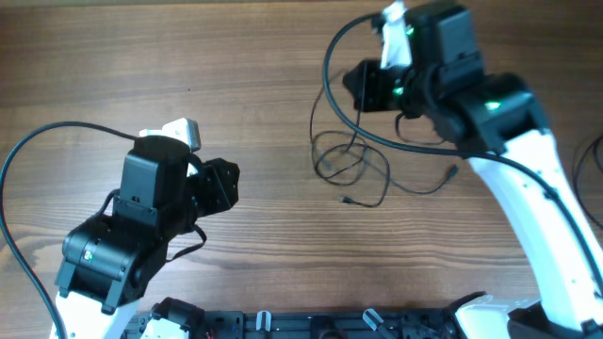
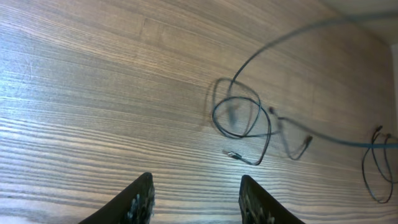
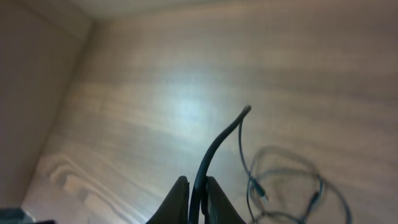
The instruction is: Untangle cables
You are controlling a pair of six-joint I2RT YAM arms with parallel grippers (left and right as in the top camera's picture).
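Observation:
A tangle of thin dark cables (image 1: 353,162) lies on the wood table right of centre. It also shows in the left wrist view (image 2: 242,118) and blurred in the right wrist view (image 3: 286,183). My right gripper (image 3: 198,196) is shut on a thicker dark cable (image 3: 217,143) that rises out of its jaws and bends down to the tangle. In the overhead view the right gripper (image 1: 363,87) is raised above and behind the tangle. My left gripper (image 2: 196,199) is open and empty, high over bare wood left of the tangle; overhead it shows at the left (image 1: 221,184).
Another dark cable loop (image 2: 376,168) lies at the far right of the table (image 1: 188,56). A black rail with clips (image 1: 311,325) runs along the front edge. A wall edge borders the table at the left of the right wrist view.

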